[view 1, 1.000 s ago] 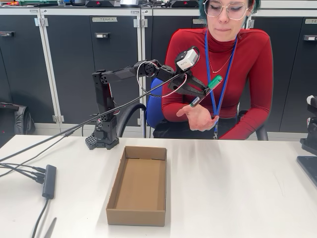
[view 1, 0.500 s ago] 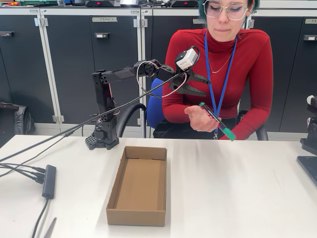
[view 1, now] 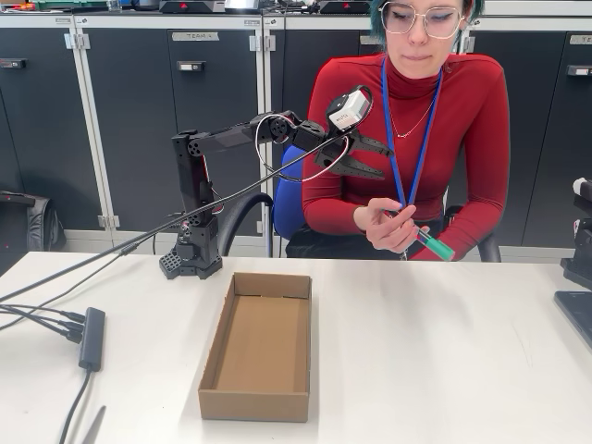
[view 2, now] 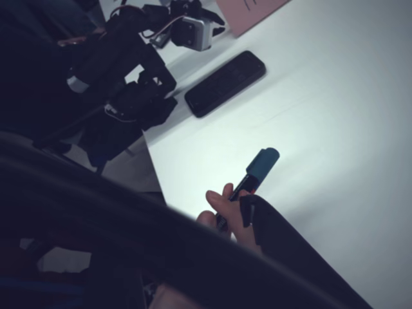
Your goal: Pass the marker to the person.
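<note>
Handover is judged complete, or all but complete. The marker (view 1: pixel 423 237) is held in the person's hand (view 1: pixel 388 225), in front of the red top, with its green cap pointing toward about four o'clock in the fixed view and down toward the table edge. In the wrist view the marker (view 2: pixel 252 175) is seen pinched between fingers (view 2: pixel 222 205), its cap aimed toward one o'clock over the white table (view 2: pixel 335 96).

The gripper (view 1: pixel 375 159) is raised at chest height of the person (view 1: pixel 407 111), with the arm (view 1: pixel 231 139) stretched out level from its base. Its two fingers are spread apart and nothing is held between them. The gripper is apart from the marker, which lies below it at about five o'clock, with no contact visible between the two.

A cardboard box (view 1: pixel 259 347) rests on the table at about seven o'clock from the hand, and nothing is seen inside it. A phone (view 2: pixel 225 84) lies on the table in the wrist view, at about eleven o'clock from the marker's cap.

As far as can be judged, the passing itself needs no further action: the marker is carried wholly by the hand. What is left is probably no more than the arm being drawn back from the person to a resting pose, clear of the hand and lanyard (view 1: pixel 412 139).
</note>
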Robot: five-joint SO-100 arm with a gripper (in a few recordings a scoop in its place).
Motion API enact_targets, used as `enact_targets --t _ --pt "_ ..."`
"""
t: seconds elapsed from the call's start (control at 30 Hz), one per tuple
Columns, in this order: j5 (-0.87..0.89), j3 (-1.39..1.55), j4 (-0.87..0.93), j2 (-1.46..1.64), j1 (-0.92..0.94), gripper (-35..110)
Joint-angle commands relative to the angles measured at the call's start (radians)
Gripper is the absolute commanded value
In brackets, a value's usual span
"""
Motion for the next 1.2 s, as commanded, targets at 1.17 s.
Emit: enact_targets --t 1.17 --pt "0.052 -0.141 0.140 0.080 -0.002 33"
